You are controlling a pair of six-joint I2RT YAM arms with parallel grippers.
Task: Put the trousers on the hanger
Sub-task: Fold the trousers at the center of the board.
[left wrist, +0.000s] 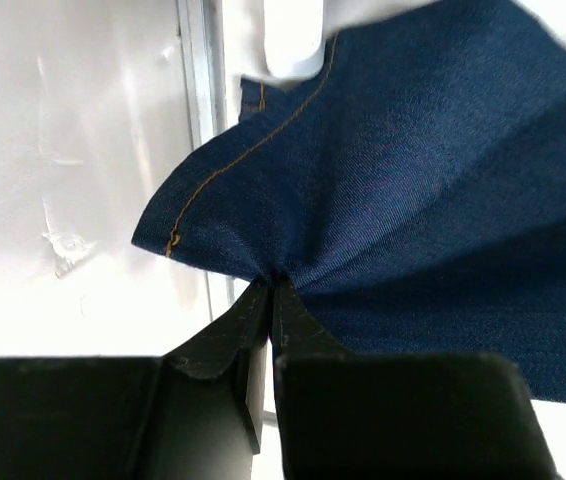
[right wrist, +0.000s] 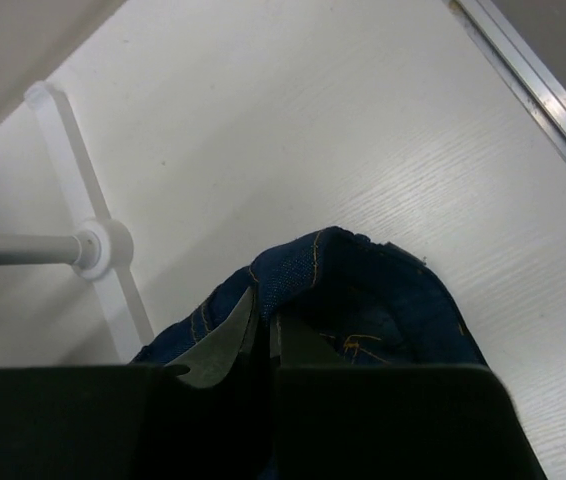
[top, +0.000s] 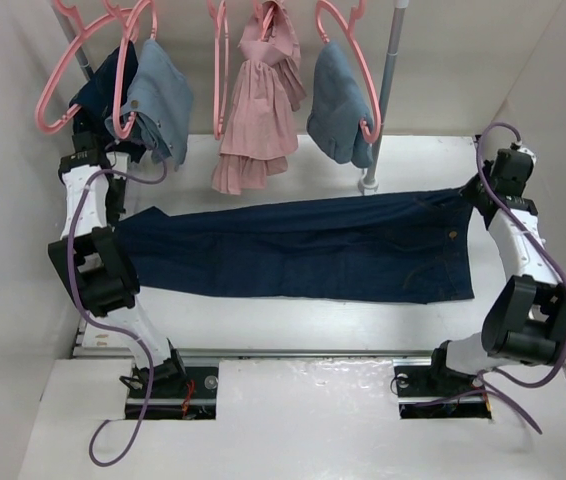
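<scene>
Pink dress [top: 258, 100] hangs centre, left denim garment [top: 163, 100] and right denim garment [top: 341, 105] flanking it. Rack pole [top: 392, 50] stands on white surface [top: 313, 325].

No readable text, labels, brands, numbers or signs anywhere

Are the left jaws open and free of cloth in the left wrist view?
No, the left jaws are shut tight on a pinched fold of the dark navy trousers, close to a stitched hem.
</scene>
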